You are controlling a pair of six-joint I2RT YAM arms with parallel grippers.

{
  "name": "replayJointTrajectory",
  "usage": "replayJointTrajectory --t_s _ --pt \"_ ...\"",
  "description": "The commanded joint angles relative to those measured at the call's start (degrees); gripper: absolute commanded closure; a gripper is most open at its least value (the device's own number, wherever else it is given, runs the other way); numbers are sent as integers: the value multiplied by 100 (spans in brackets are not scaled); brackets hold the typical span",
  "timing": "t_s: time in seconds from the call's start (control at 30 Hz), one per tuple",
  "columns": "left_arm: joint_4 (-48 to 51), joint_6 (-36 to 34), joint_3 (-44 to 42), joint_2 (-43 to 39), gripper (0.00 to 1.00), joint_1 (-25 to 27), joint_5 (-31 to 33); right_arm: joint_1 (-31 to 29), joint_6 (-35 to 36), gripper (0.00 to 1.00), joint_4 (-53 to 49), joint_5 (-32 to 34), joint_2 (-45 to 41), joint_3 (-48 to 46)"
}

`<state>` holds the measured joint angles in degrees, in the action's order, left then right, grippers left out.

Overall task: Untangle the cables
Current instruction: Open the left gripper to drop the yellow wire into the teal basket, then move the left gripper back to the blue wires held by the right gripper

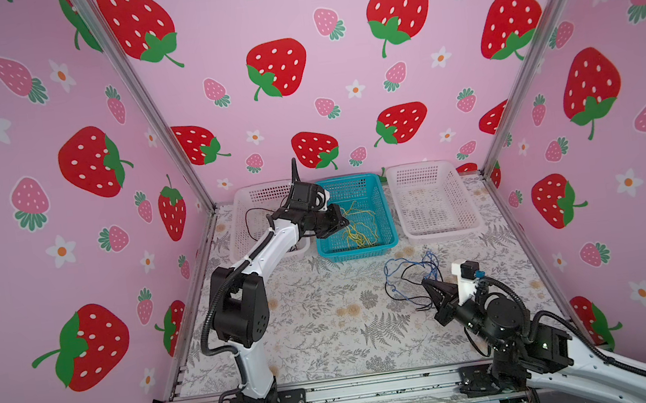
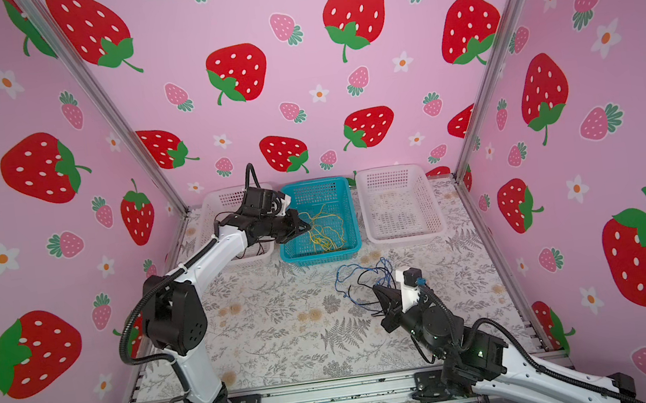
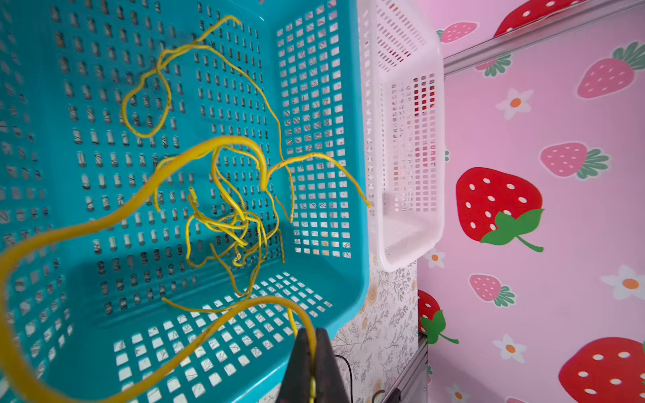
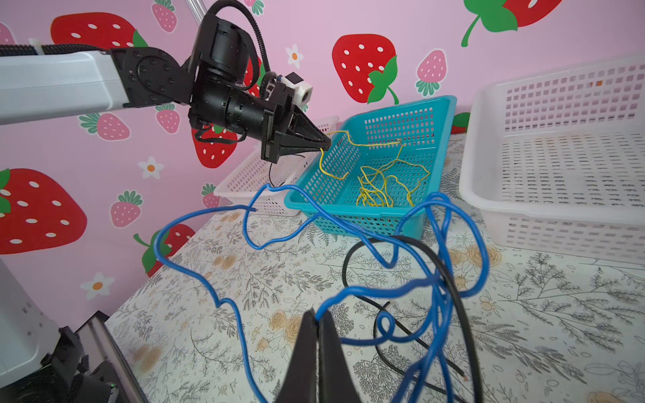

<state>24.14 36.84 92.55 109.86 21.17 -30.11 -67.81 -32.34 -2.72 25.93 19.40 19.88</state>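
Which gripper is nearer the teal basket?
Left. The left gripper is at the teal basket rim, holding a yellow cable; the right gripper hangs clear in front, holding a blue cable.

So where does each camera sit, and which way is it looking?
Both top views: high in front, looking down at the table; left arm and right arm show.
Left wrist: on the left arm, facing the blue basket of yellow cables; left claw shows, shut on one.
Right wrist: on the right arm, low over blue cables, facing that basket; right claw and left arm show.
Shared: both wrist views show the blue basket.
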Motion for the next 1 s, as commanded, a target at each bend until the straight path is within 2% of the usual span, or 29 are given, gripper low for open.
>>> replayJointTrajectory --t_s 0.0,0.17,0.2,0.33,0.63,0.8,0.97 --pt "320 -202 292 160 100 -61 207 22 -150 100 -113 -98 -91 138" --pt "481 -246 525 388 95 -61 221 22 -125 100 -115 -184 -5 221" --pt "486 -240 546 400 91 -63 201 22 -131 100 -110 -202 37 240" --pt "551 -263 651 457 85 -35 133 22 -141 100 -59 -251 186 267" --pt "667 -335 757 246 76 -25 24 22 -142 100 69 -318 397 329" --pt "574 -252 526 -264 73 22 -69 22 -137 100 72 -326 486 376" --pt "61 116 -424 -1324 64 208 -309 22 -133 100 102 -329 513 340"
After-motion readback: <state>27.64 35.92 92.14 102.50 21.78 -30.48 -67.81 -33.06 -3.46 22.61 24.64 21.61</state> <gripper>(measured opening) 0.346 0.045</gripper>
